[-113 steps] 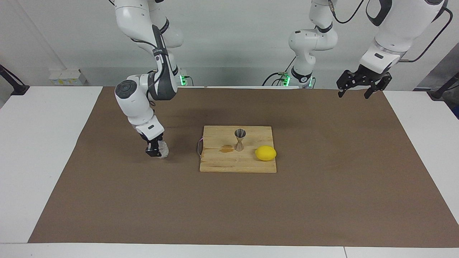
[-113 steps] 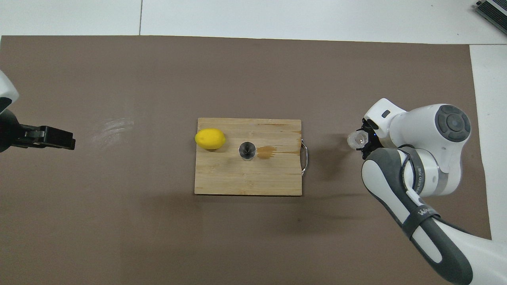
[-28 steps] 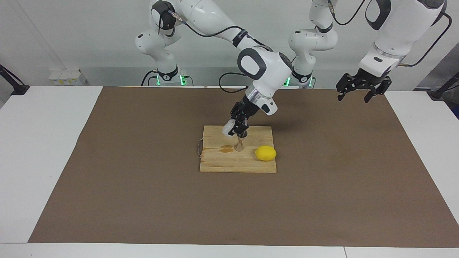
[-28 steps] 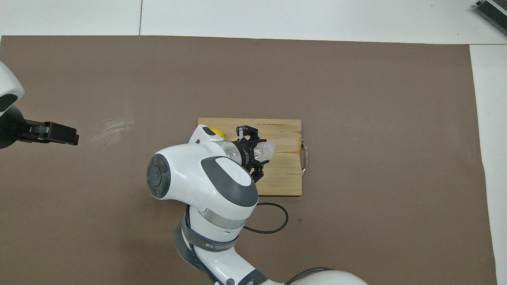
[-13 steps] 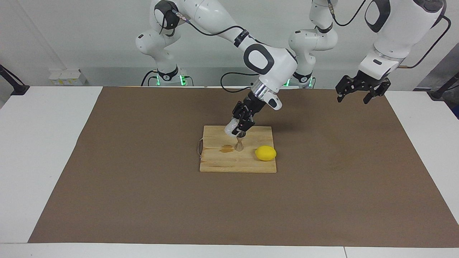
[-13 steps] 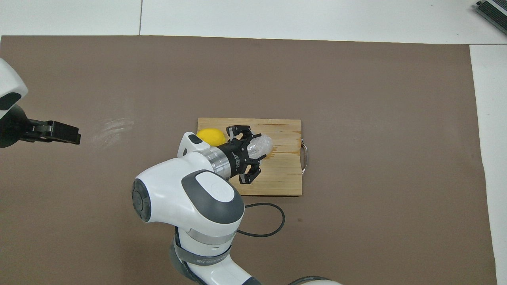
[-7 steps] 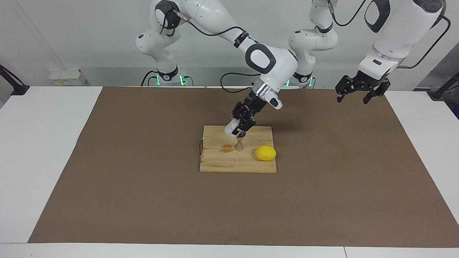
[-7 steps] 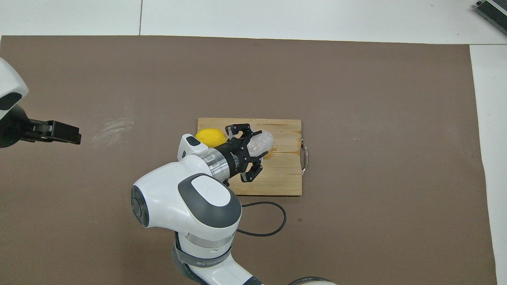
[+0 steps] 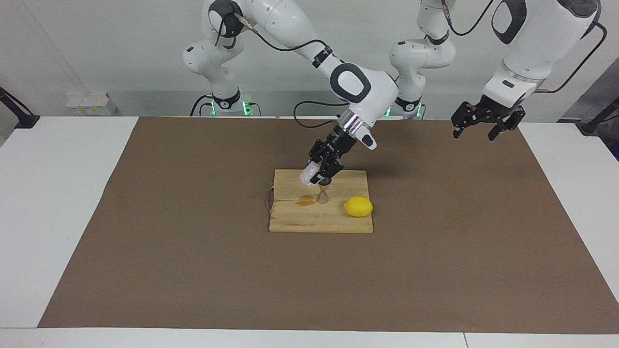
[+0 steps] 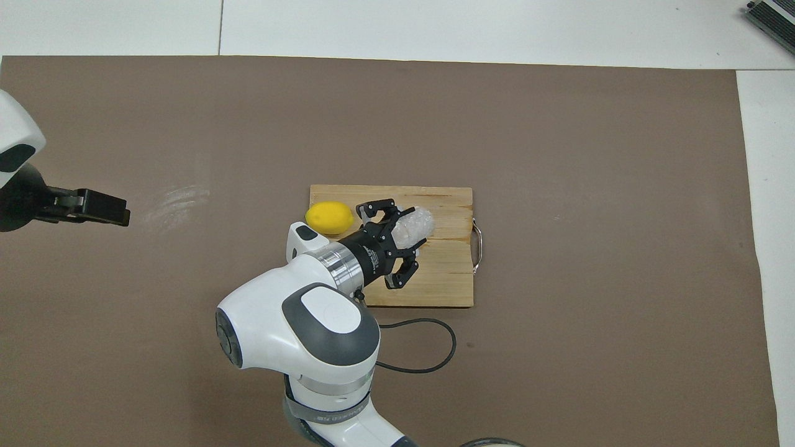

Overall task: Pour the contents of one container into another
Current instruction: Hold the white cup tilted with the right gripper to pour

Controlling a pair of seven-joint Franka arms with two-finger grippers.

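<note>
My right gripper (image 9: pixel 316 177) is shut on the clear faceted glass cup (image 9: pixel 307 176) and holds it tilted on its side just over the steel jigger (image 9: pixel 322 195). The jigger stands upright on the wooden cutting board (image 9: pixel 300 220), and the gripper covers its top. In the overhead view the right gripper (image 10: pixel 407 234) and the glass cup (image 10: pixel 415 225) hide the jigger. My left gripper (image 9: pixel 476 126) is open and empty, and waits high over the mat's edge at the left arm's end; it also shows in the overhead view (image 10: pixel 102 208).
A yellow lemon (image 9: pixel 358 207) lies on the board beside the jigger, toward the left arm's end. A brown stain (image 9: pixel 305 200) marks the board beside the jigger's foot. The board (image 10: pixel 447 279) has a metal handle (image 10: pixel 477 245). A brown mat (image 9: pixel 193 270) covers the table.
The right arm carried the glass cup from the mat at its own end to over the jigger and tipped it. In the last second it shifted slightly. The left arm barely moved.
</note>
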